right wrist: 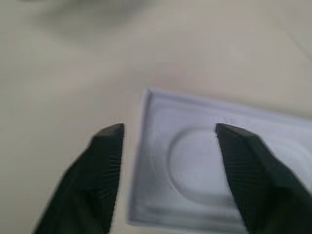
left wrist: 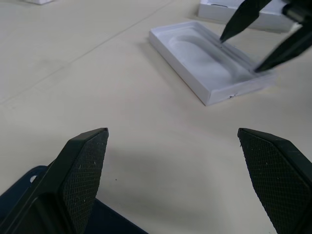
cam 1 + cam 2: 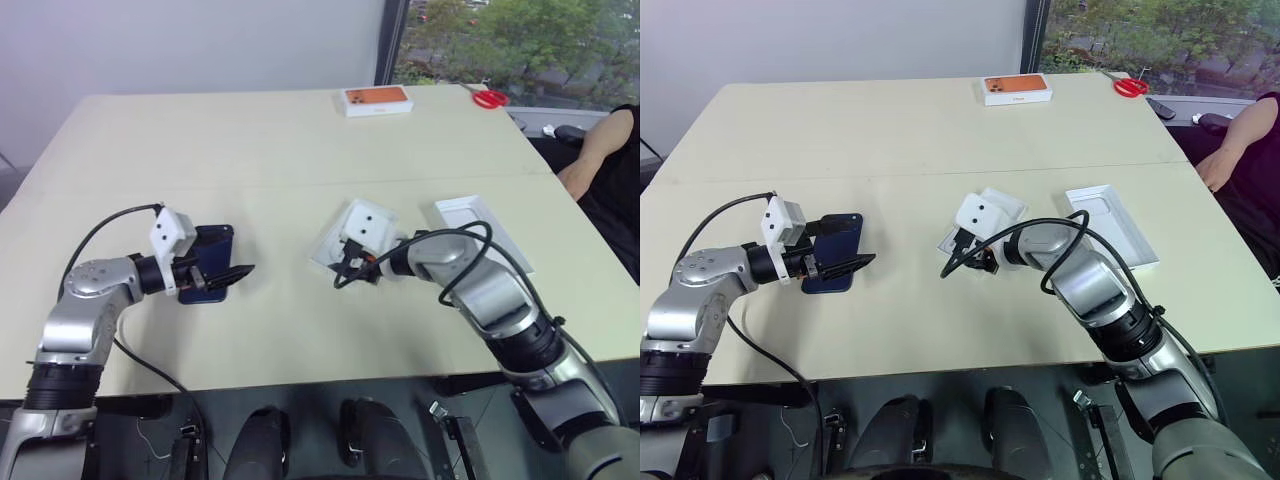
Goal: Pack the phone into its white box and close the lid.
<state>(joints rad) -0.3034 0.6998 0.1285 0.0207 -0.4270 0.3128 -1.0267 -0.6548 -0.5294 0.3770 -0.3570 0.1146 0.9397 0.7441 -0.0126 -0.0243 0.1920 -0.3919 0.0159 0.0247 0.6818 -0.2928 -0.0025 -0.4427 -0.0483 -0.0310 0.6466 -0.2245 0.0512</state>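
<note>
Left wrist view – L tool (image 2: 173,183) wide open, empty, knurled pads; R tool (image 1: 168,178) apart, empty, over moulded white lid (image 1: 234,165) w/ oval recess.

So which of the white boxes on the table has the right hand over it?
The white tray with the oval recess mid-table; the second white tray lies beside it, the orange-printed box sits far off.

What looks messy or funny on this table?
Nothing is spilled or broken. The white tray with an oval dent lies crooked below the open right pincer. The phone lies apart from it, by the open left pincer, not packed yet.
</note>
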